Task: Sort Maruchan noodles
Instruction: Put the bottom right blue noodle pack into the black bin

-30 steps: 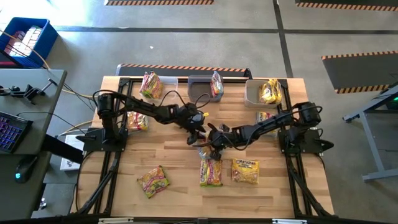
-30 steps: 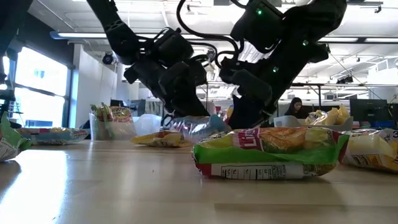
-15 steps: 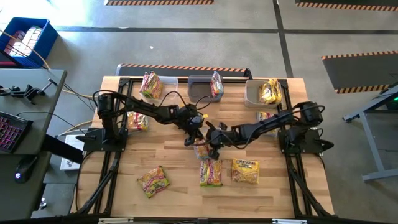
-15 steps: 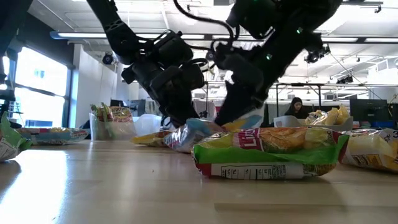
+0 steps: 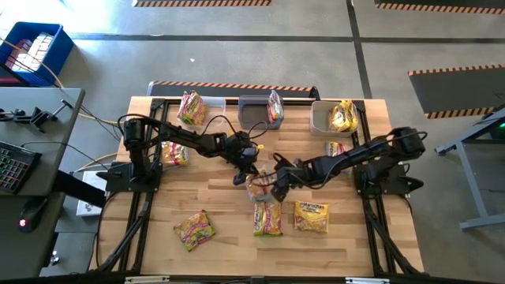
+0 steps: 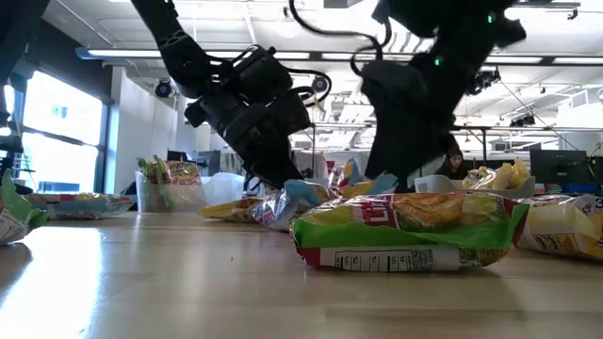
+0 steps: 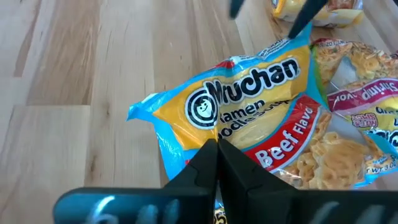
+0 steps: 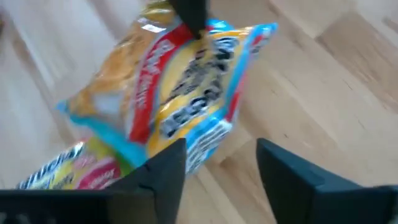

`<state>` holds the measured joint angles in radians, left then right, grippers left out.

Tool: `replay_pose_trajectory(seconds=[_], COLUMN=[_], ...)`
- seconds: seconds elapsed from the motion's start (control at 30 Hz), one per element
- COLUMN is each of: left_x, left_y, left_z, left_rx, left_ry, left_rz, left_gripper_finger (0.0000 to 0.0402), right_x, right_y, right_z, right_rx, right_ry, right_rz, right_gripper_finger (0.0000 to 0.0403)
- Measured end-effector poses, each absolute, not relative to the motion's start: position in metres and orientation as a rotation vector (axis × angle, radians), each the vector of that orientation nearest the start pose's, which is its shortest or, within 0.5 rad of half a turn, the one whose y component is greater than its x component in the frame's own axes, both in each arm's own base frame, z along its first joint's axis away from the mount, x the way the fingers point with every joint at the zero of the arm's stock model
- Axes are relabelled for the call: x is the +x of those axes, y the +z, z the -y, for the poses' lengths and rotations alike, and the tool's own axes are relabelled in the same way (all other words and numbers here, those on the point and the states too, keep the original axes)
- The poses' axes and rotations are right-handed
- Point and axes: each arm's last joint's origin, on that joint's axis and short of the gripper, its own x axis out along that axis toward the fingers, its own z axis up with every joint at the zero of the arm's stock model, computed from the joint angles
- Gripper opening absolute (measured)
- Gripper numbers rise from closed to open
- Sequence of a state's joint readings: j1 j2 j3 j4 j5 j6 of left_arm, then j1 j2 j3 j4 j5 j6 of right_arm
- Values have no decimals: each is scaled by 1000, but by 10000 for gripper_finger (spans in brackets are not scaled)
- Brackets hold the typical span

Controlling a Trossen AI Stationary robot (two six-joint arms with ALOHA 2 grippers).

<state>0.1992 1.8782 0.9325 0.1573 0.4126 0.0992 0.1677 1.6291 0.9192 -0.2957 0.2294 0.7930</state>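
A blue-and-yellow beef Maruchan noodles packet (image 7: 249, 106) lies mid-table (image 5: 257, 188). My left gripper (image 7: 216, 148) is shut on it, also seen in the low view (image 6: 279, 185). My right gripper (image 8: 217, 167) stands open just right of the packet (image 8: 174, 93) and above it, touching nothing (image 5: 279, 182). Close by lie a green-red packet (image 5: 268, 218) and a yellow packet (image 5: 312, 217), flat on the table. My left gripper pinches the packet's edge nearest the arm (image 7: 239, 149) between its two shut fingers. The fingers slant down from the table's left. The packet sits tilted below them (image 6: 294, 203), its lower part on the table and against a neighbouring packet (image 7: 357, 93).
Three bins stand along the far edge, each with packets: left (image 5: 192, 108), middle (image 5: 272, 108), right (image 5: 341, 117). Loose packets lie at the near left (image 5: 194, 229), by the left arm (image 5: 174, 154) and by the right arm (image 5: 337, 147).
My left gripper has shut on the beef packet without shifting. My right gripper has opened, let go of the packet, rolled, and risen back toward the table's right. The packet has stayed mid-table, now held by the left gripper alone.
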Motion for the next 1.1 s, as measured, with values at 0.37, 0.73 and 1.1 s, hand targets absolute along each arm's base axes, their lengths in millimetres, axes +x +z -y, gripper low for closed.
replay_pose_trajectory(seconds=[0.37,0.73,1.1], left_x=[356,359,361], left_y=[127,131,135], left_z=[-56,-63,-67], left_rx=[-121,-138,-154], left_ry=[-251,-186,-169], left_rz=[-713,-658,-618], left_gripper_finger=[0,0,0], right_x=[283,274,290], right_y=[123,117,101], right_z=[-12,-9,-9], right_rx=[927,1057,1055], right_ry=[-369,-305,-319], right_rz=[-562,-440,-429], right_gripper_finger=[242,243,230])
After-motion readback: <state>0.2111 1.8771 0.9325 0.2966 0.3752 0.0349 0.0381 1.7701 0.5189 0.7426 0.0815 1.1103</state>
